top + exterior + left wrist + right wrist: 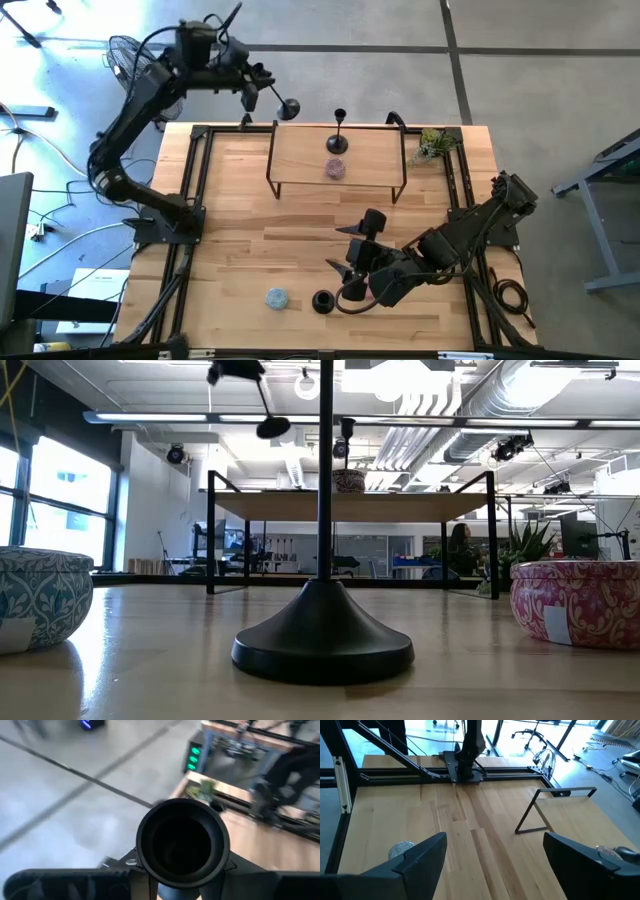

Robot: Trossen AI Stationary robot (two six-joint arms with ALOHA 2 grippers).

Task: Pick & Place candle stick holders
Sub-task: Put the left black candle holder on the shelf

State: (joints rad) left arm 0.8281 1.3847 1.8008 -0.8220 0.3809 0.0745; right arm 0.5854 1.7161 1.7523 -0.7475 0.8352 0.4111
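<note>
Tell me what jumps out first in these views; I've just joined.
The left gripper holds a candlestick holder tilted in the air beyond the table's far-left edge. A second holder stands upright on the raised shelf. A third stands at the near edge, beside the right gripper, whose fingers are open.

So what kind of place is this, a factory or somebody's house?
Probably a robotics lab or workshop, not a house. There's a bare concrete floor, big exposed ducts on the ceiling, and two robot arms bolted to a wooden table handling candle stick holders.

left tool [252, 88] gripping holder [278, 103], raised shelf [300, 150]
</note>
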